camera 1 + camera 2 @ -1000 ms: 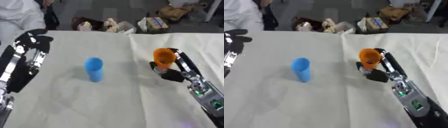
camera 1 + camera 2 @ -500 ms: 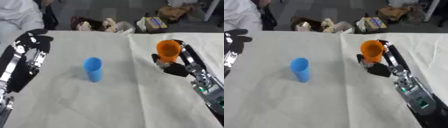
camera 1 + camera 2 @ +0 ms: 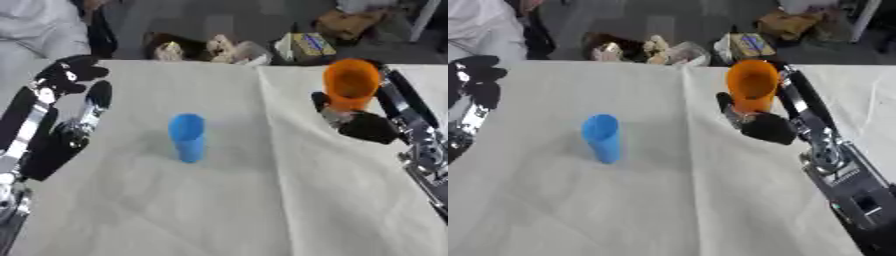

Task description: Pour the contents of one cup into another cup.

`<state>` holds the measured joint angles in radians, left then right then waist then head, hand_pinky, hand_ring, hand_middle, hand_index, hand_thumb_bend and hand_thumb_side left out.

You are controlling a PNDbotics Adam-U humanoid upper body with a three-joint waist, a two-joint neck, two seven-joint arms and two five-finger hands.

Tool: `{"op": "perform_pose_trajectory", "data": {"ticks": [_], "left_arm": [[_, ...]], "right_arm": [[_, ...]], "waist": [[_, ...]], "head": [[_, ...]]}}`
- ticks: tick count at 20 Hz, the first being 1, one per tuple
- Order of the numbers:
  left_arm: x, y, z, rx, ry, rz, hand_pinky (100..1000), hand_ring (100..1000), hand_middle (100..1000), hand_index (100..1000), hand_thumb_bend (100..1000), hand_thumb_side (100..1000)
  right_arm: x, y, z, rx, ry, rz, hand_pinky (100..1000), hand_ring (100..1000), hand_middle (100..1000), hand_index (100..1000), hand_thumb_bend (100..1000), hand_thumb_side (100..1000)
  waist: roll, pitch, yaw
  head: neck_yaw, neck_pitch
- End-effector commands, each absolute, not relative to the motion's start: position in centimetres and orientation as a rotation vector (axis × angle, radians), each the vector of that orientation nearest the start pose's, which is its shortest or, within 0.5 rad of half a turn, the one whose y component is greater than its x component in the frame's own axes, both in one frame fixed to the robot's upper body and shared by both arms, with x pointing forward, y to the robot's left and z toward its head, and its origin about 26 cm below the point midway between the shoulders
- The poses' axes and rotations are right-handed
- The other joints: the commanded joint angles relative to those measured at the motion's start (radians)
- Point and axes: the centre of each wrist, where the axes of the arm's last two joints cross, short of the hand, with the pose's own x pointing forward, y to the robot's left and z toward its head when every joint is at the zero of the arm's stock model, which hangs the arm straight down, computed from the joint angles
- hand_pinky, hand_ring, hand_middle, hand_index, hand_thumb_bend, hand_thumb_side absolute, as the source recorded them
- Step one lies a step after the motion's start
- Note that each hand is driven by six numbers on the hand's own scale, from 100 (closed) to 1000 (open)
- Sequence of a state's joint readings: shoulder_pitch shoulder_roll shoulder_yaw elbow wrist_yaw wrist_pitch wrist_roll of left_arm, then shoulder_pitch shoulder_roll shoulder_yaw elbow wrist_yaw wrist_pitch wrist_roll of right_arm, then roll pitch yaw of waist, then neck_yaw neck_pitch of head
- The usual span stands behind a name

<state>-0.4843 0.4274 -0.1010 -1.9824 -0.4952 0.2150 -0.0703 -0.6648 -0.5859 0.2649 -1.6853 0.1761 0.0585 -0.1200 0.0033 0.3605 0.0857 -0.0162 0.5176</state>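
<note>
The robot's right hand (image 3: 363,125) has its dark fingers curled round the lower part of a bright orange plastic cup (image 3: 351,88), gripping it upright with the open mouth facing up, out at about two o'clock in the air above the white cloth-covered table (image 3: 262,200). What is inside the cup I cannot make out. The tall sky-blue plastic cup (image 3: 187,137) stands upright by itself near the middle of the cloth, well apart from the orange one, off toward its eight o'clock. The left hand (image 3: 74,75) shows at nine o'clock, fingers relaxed and holding nothing, clear of both cups.

The risk from here looks like the carry and the tilt. The blue cup is narrow and tall, so a nudge from the orange rim or a finger could tip it over. Its mouth is small too; tilting the orange cup before it is squarely above would likely spill the contents on the cloth.
</note>
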Motion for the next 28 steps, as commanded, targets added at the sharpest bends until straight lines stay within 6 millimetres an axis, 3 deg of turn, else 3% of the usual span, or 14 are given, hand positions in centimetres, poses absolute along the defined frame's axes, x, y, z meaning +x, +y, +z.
{"op": "perform_pose_trajectory", "data": {"ticks": [1, 12, 25, 28], "left_arm": [[30.8, 23.4, 26.0, 0.847, -2.111, -0.843, 873, 885, 900, 874, 269, 880], [31.5, 22.7, 26.7, 1.013, -1.885, -1.107, 919, 929, 942, 993, 449, 891], [33.1, 22.1, 25.9, 0.978, -1.694, -1.283, 937, 940, 954, 1000, 504, 964], [33.6, 22.0, 25.3, 0.946, -1.662, -1.306, 941, 942, 959, 1000, 561, 968]], "right_arm": [[35.7, -24.0, 26.3, -0.571, -2.238, 0.785, 368, 572, 640, 622, 100, 393], [34.1, -23.7, 27.5, -0.568, -2.267, 0.798, 362, 569, 637, 620, 100, 384], [33.1, -23.5, 28.5, -0.552, -2.282, 0.818, 351, 563, 638, 615, 100, 383], [32.9, -23.4, 28.6, -0.545, -2.28, 0.817, 349, 561, 651, 614, 100, 382]], "waist": [[-0.015, -0.03, -0.002], [-0.015, -0.032, -0.01], [-0.022, -0.041, -0.02], [-0.024, -0.042, -0.022]], "head": [[0.006, 0.005], [0.01, 0.01], [0.017, 0.017], [0.021, 0.017]]}}
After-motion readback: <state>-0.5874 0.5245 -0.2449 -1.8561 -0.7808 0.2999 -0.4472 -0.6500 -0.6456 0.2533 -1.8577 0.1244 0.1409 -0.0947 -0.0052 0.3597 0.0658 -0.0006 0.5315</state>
